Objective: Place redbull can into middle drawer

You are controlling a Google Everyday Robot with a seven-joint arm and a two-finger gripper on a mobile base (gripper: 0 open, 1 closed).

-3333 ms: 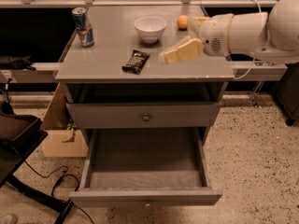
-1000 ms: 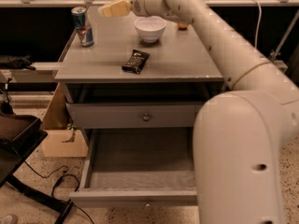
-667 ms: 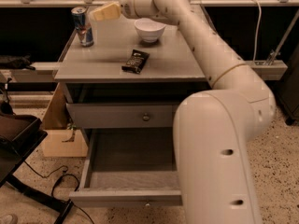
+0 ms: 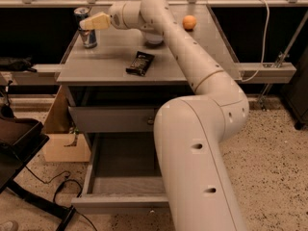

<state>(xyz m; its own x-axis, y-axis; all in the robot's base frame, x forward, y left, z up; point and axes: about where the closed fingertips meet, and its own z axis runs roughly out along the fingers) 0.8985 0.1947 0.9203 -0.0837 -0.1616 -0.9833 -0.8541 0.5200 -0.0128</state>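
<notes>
The redbull can (image 4: pixel 86 32) stands upright at the far left corner of the grey cabinet top (image 4: pixel 106 66). It is blue and silver with a silver top. My gripper (image 4: pixel 90 23) is at the can's upper part, reaching from the right and overlapping it. The middle drawer (image 4: pixel 120 172) is pulled out below, with a bare grey floor. My arm (image 4: pixel 192 143) hides its right half. The upper drawer front (image 4: pixel 110 119) is closed.
A dark snack-bar wrapper (image 4: pixel 140 63) lies mid-table. An orange (image 4: pixel 189 22) sits at the back right. The white bowl (image 4: pixel 155 39) is mostly hidden behind my arm. A cardboard box (image 4: pixel 60 138) and a black chair (image 4: pixel 17 143) stand left of the cabinet.
My arm has swung from the right side, across the bowl, to the far left corner, and the gripper has reached the can. The can, wrapper and drawer have not moved.
</notes>
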